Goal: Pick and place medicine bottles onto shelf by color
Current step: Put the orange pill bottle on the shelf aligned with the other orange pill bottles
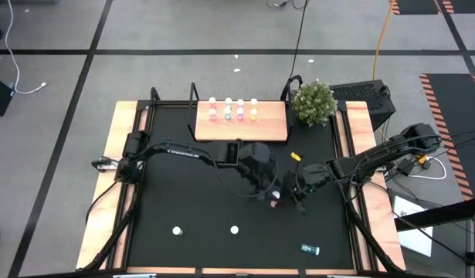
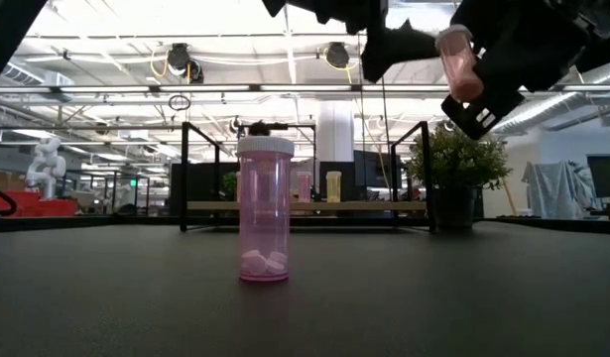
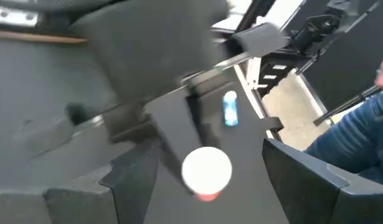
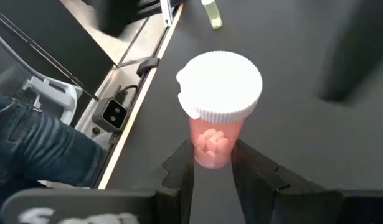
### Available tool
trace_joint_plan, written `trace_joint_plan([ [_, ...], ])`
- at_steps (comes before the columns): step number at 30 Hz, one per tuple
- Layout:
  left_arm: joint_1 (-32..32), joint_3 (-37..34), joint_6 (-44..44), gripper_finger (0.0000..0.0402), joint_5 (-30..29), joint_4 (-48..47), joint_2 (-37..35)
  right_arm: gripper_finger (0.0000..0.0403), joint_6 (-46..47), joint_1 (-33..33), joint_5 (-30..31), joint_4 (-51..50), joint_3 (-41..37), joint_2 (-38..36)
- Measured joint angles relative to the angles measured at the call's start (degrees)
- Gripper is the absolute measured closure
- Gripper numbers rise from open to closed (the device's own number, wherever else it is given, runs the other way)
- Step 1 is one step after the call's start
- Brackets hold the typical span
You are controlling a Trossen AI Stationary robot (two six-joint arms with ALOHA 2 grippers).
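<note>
the right gripper (image 4: 213, 163) clamps a pink bottle (image 4: 217, 109) by its base in the air, in front of the shelf (image 1: 242, 122) — long axis tilted, white cap uppermost. the left gripper (image 3: 197, 180) hangs beside it, fingers spread and empty.

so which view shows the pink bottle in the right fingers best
The right wrist view: the pink bottle fills it, white cap and pills visible, clamped between the fingers. Low view shows it tilted, lifted; left wrist mostly its cap; high view a speck.
</note>
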Motion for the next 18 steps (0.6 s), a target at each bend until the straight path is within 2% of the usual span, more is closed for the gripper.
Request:
trace_joint_plan([
  [4, 0.24, -0.02, -2.26, 0.0117, 0.01, -1.19, 0.00, 0.0314, 0.01, -0.07, 0.05, 3.27, -0.02, 0.00],
  [14, -0.81, -0.02, -3.08, 0.0118, 0.93, -1.12, 0.33, 0.0314, 0.77, -0.09, 0.53, 3.76, -0.04, 0.00],
  [18, -0.77, -0.02, -3.89, 0.0141, 0.93, -1.01, 0.33, 0.0314, 1.05, -0.09, 0.57, 3.73, -0.04, 0.00],
])
